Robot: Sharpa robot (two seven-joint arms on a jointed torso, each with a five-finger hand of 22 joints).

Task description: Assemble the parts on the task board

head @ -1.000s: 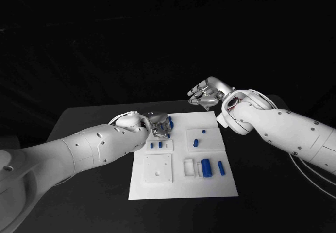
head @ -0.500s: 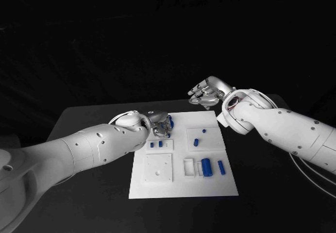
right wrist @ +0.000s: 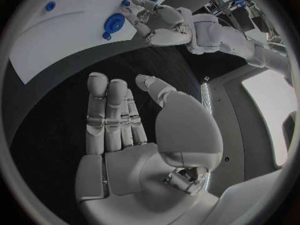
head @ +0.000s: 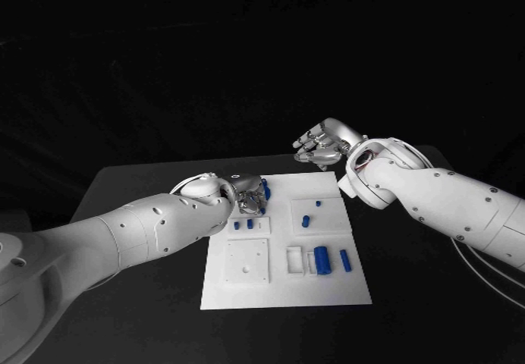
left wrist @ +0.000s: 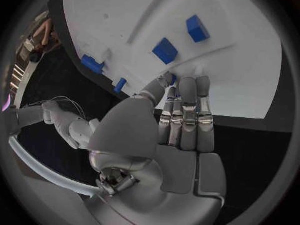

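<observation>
In the head view the task board (head: 287, 243) is seen lying flat in the middle of the black table (head: 143, 189), with small blue parts (head: 322, 259) spread over it — several near its far left corner, others along its right side. The left hand (head: 249, 196) is held low over that far left corner, among the parts there; whether anything is pinched cannot be told from here. The right hand (head: 323, 144) is raised beyond the board's far edge, well apart from it.

In the left wrist view the left hand (left wrist: 178, 135) is shown with fingers straight and pressed side by side, the tips at the board's edge, and a sliver of blue between thumb and fingertips — a grip cannot be confirmed.

In the right wrist view the right hand (right wrist: 134, 130) is seen spread, nothing held.

The parts are judged light, rigid and smooth, likely to slip; a fingertip pinch across the short sides would probably serve best.
</observation>
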